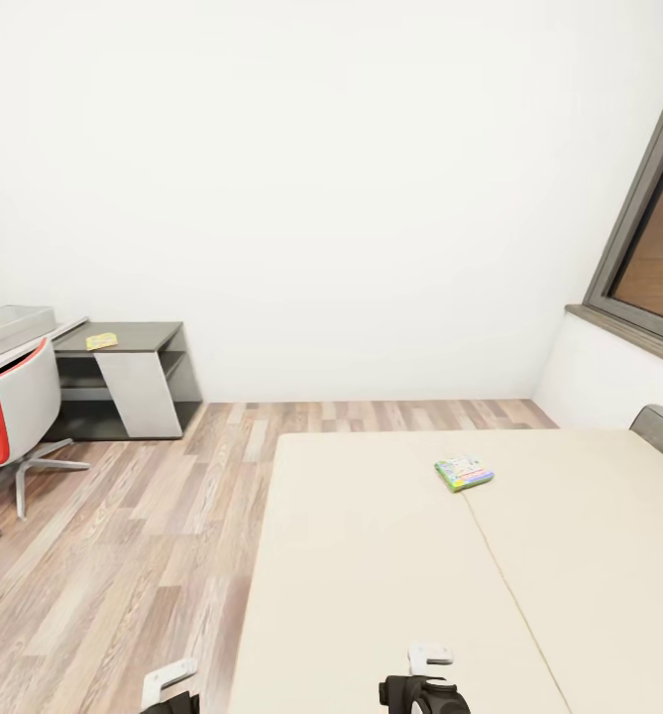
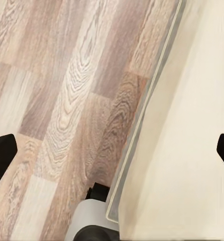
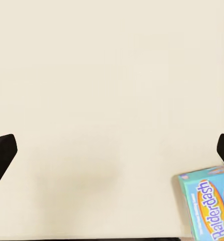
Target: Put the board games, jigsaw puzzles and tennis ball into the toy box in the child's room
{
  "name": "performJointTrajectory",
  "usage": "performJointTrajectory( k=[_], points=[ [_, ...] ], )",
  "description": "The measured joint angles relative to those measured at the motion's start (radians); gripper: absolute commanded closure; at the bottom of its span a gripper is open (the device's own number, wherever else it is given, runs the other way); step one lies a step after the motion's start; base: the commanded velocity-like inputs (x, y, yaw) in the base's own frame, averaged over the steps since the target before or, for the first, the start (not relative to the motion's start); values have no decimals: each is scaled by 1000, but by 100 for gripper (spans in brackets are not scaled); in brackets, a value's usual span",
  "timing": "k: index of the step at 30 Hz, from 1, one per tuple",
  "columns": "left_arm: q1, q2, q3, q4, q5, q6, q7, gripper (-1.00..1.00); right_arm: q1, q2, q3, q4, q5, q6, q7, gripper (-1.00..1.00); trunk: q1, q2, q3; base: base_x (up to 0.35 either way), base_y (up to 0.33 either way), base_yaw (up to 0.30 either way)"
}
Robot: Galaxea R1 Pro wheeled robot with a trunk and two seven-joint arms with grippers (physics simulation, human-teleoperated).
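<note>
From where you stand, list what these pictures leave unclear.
- Head view: the table and toy box are cut by the left edge; contents unseen.
- Head view: the yellow item on the dark desk is too small to identify.
- Right wrist view: the Balderdash box is cut by the corner.
- Head view: both grippers are cut by the bottom edge.

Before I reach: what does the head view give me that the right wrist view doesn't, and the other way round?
Head view: a green-edged board game lying flat further in on the bed mattress, plus the wood floor, a dark grey desk, a red chair, the toy box at far left, and the window. Right wrist view: a light blue "Balderdash" board game lying flat, close to the open right claw. Shared: the plain beige mattress surface.
</note>
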Motion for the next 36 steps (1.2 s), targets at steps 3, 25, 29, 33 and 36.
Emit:
performJointTrajectory(
  k=[3, 25, 29, 33, 36],
  points=[
    [0, 0, 0, 0, 0, 0, 0, -100, 0, 0, 0, 0, 0, 0, 0, -100, 0, 0, 0, 0, -90, 0],
    [0, 0, 0, 0, 0, 0, 0, -100, 0, 0, 0, 0, 0, 0, 0, -100, 0, 0, 0, 0, -74, 0],
    [0, 0, 0, 0, 0, 0, 0, -100, 0, 0, 0, 0, 0, 0, 0, -100, 0, 0, 0, 0, -42, 0],
    [0, 1, 0, 0, 0, 0, 0, -100, 0, 0, 0, 0, 0, 0, 0, -100, 0, 0, 0, 0, -14, 0],
    [0, 1, 0, 0, 0, 0, 0, -100, 0, 0, 0, 0, 0, 0, 0, -100, 0, 0, 0, 0, -5, 0]
  ],
)
